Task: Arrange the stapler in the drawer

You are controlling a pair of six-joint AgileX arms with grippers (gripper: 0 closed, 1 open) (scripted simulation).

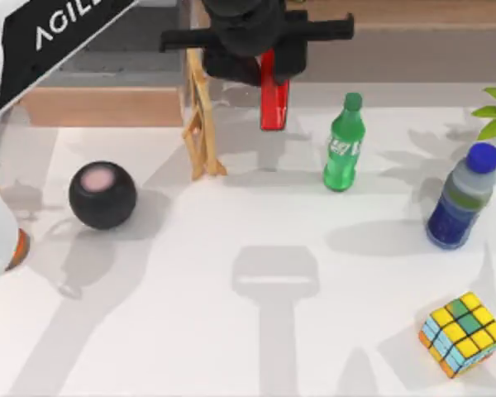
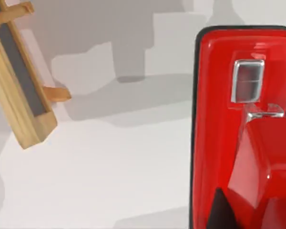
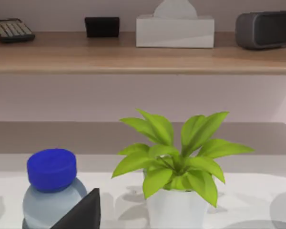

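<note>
My left gripper (image 1: 271,76) is shut on the bright red stapler (image 1: 274,103), which hangs upright at the back of the table, just right of a small wooden easel (image 1: 200,124). In the left wrist view the stapler (image 2: 238,119) is close up, with a dark fingertip (image 2: 221,210) against it. The drawer (image 1: 103,106) stands open at the back left, tan front panel toward the table and grey inside, partly hidden by my left arm. The stapler is to the right of the drawer, outside it. My right gripper (image 3: 81,214) is parked near the blue-capped bottle.
A black ball (image 1: 102,194) sits at the left. A green bottle (image 1: 344,142) stands right of the stapler, with a blue-capped bottle (image 1: 463,197) and a potted plant (image 3: 176,167) farther right. A colour cube (image 1: 463,333) lies at the front right. A brown shelf (image 3: 143,57) runs behind.
</note>
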